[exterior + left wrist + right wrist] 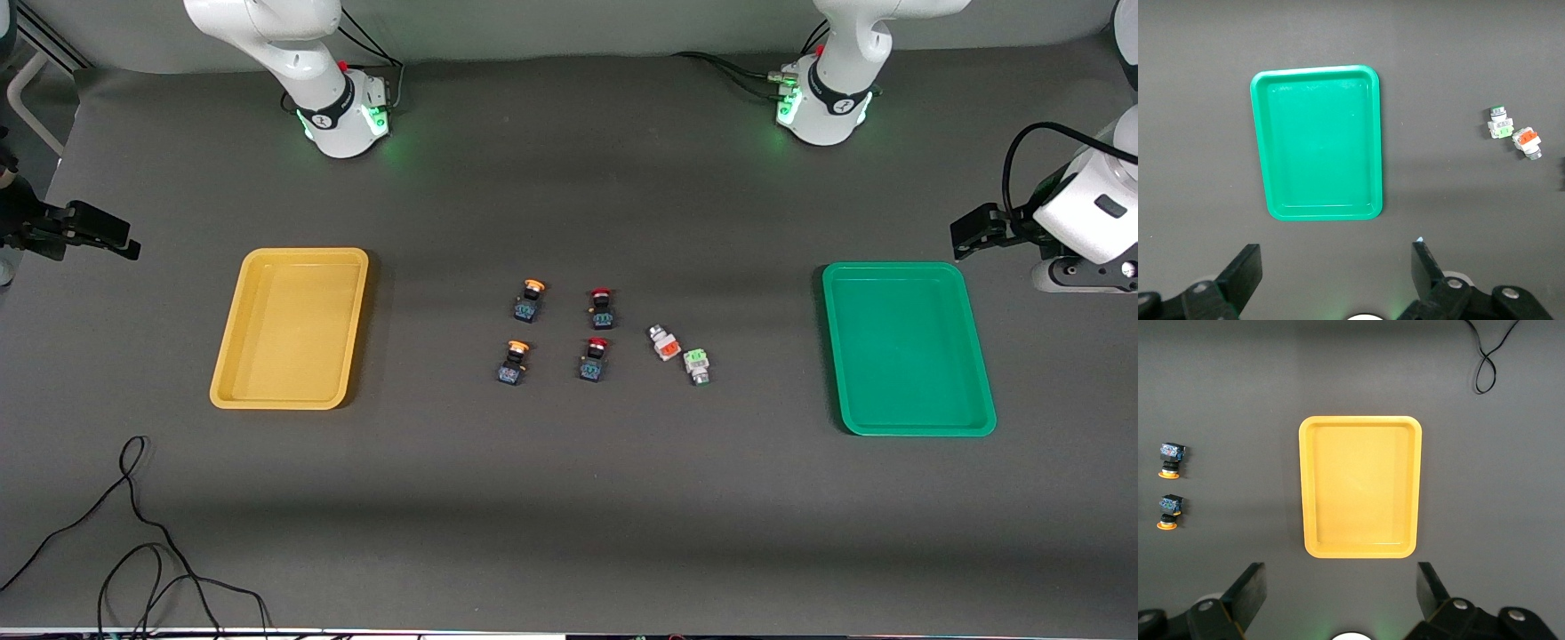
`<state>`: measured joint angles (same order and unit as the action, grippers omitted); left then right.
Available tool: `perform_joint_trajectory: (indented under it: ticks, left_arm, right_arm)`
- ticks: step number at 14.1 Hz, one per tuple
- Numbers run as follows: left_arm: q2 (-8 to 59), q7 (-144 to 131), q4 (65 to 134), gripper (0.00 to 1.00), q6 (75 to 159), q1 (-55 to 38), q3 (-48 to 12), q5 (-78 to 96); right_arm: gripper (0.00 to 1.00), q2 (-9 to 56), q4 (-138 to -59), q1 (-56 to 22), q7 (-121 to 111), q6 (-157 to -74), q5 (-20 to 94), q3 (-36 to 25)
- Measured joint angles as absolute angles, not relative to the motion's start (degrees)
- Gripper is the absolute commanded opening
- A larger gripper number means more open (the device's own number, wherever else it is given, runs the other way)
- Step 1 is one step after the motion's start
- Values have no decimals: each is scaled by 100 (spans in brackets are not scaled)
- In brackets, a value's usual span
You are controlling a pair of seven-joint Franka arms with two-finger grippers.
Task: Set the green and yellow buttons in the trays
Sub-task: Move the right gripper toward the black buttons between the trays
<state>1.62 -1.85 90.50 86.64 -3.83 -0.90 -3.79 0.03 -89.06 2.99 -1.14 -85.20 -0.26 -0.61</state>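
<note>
Two small push-button switches with round yellow-orange caps [531, 300] [515, 362] and one light-green-capped white switch [697, 365] were seen at centre frame on the grey worktop [569, 498], between the shallow yellow plastic tray [233, 369] and green plastic tray [982, 391]. The left gripper [1336, 263] and right gripper [1341, 583] were held aloft, fingers [1245, 270] apart, empty.

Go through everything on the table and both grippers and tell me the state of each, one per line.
Yellow tray: empty.
Green tray: empty.
Yellow buttons: two, on the table, between the trays.
Green button: on the table, beside the orange button.
Red buttons: two, on the table.
Left gripper: open, empty, waiting.
Right gripper: open, empty, waiting.
</note>
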Motion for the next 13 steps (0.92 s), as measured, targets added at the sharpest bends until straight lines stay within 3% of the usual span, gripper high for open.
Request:
perform_joint_trajectory:
  ticks: [13]
  left_arm:
    - [162, -188, 9105, 100, 8662, -383, -101, -375]
  right_arm:
    - [100, -9, -8968, -7, 130, -8458, 10, -54]
